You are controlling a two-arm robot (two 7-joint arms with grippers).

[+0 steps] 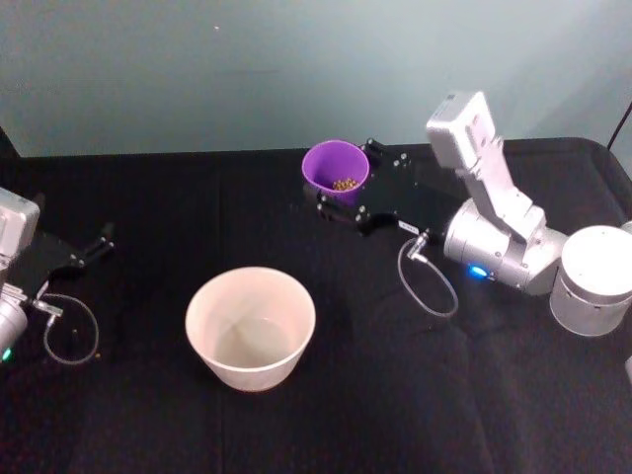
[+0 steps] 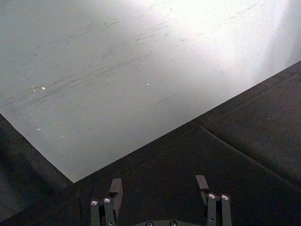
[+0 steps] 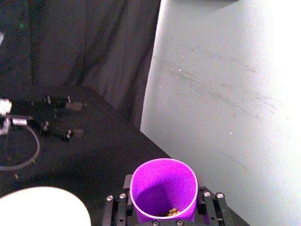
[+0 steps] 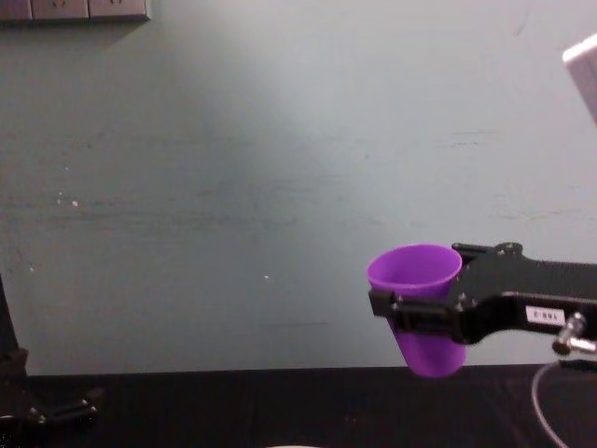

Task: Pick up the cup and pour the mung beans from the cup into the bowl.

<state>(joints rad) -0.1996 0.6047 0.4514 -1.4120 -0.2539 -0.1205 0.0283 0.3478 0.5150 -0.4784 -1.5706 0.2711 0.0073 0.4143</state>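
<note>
In the head view, the right gripper (image 1: 337,190) has its fingers clasped around the cup (image 1: 334,163), mung beans (image 1: 345,183) inside, beyond the bowl (image 1: 247,367) on the tabletop (image 1: 197,212). The left wrist view shows the left gripper (image 2: 160,186), fingers spread, grasping nothing. In the chest view, the cup hangs clear above the tabletop, leaning slightly.

Right gripper (image 1: 341,180) raised, jaws closed; left gripper (image 1: 100,242) parked.

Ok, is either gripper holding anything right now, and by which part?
The right gripper holds the cup, fingers clamped on opposite sides of its wall about mid-height, below the rim. The left gripper is open and holds nothing.
</note>
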